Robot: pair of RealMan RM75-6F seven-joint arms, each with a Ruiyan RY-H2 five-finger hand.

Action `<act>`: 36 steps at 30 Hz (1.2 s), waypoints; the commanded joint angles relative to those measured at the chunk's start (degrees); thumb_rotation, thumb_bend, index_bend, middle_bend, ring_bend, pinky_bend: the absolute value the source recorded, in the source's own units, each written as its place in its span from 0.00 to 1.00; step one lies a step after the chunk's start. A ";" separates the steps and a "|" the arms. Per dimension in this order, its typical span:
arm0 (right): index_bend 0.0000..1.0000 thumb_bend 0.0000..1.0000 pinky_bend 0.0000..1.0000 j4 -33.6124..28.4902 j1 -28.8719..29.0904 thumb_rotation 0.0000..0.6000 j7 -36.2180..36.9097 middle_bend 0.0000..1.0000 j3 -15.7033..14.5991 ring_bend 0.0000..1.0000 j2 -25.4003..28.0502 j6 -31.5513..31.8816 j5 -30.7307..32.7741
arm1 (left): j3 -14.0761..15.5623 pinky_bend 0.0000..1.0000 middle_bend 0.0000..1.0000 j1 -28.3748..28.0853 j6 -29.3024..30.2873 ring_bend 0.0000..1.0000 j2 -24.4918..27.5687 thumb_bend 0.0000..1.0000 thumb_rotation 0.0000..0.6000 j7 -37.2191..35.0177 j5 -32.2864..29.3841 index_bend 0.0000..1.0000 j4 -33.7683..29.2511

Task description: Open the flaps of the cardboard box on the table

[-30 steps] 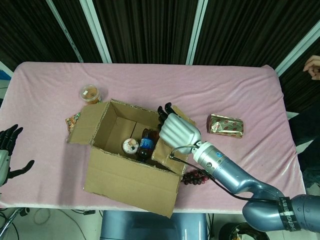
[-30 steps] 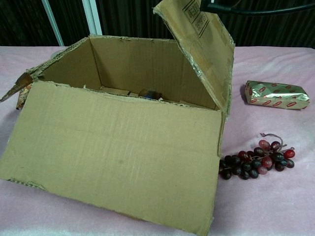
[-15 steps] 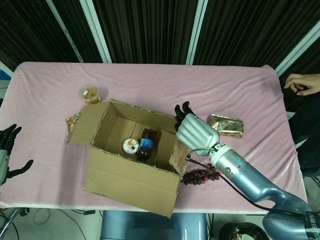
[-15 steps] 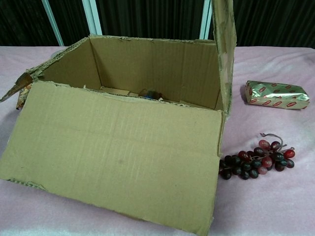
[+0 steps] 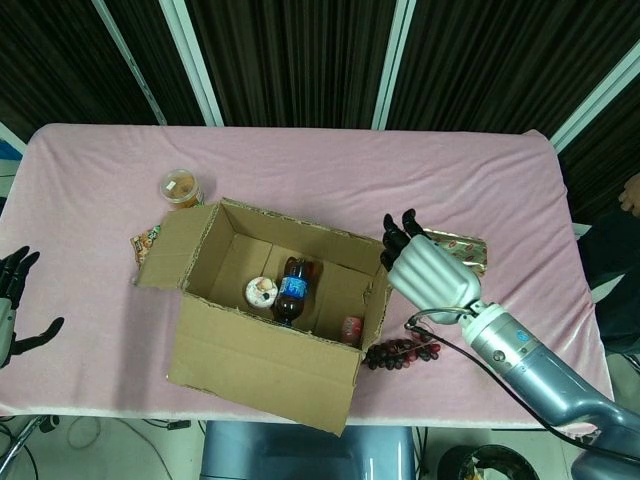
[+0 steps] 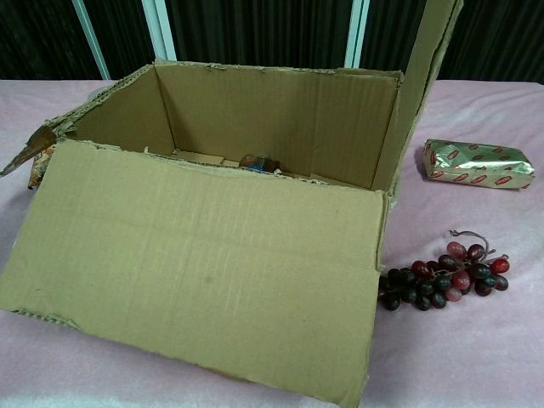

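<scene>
table (image 5: 300, 170): covered with a pink cloth.
cardboard box (image 5: 262, 350): near the front middle of the table, flaps up or folded out, top open.
right hand (image 5: 428, 270): just beside the box's right flap (image 6: 422, 76), fingers partly curled, holding nothing.
left hand (image 5: 12, 312): far left edge, fingers apart, holding nothing.
bottle (image 5: 291, 288): lying inside the box.
grapes (image 6: 445, 279): right of the box.
gold packet (image 6: 478, 163): behind the grapes.
</scene>
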 commanded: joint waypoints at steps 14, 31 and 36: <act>0.20 0.19 0.22 3.50 -15.21 1.00 12.96 0.18 -0.68 0.09 2.38 3.99 -17.97 | 0.02 0.02 0.00 0.13 0.33 0.00 -0.33 0.21 1.00 1.35 0.40 0.00 0.22; 0.17 0.19 0.22 11.27 -29.46 1.00 22.80 0.17 -3.28 0.09 -1.56 12.24 -27.68 | 0.18 0.02 0.00 0.07 0.61 0.00 -0.58 0.21 1.00 2.47 1.22 0.00 0.71; 0.09 0.19 0.22 15.74 -34.57 1.00 26.05 0.15 -2.65 0.09 -8.98 19.06 -26.51 | 0.42 0.02 0.00 0.14 0.81 0.00 -0.51 0.21 1.00 3.48 1.67 0.00 0.94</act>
